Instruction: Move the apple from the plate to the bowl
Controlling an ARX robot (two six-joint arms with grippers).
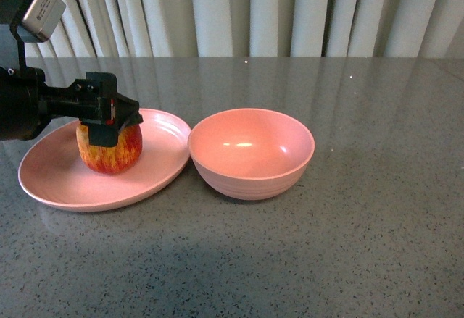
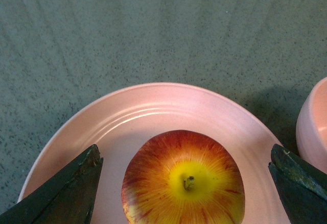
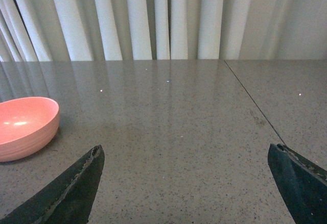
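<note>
At frame left, the left claw [image 1: 109,128] straddles the apple [image 1: 119,157] on the plate [image 1: 65,187], spread; the right claw [image 3: 186,183] is spread too.

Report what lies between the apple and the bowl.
Only a bare stretch of the plate and its rim separates the apple from the bowl, shown in the front view.
</note>
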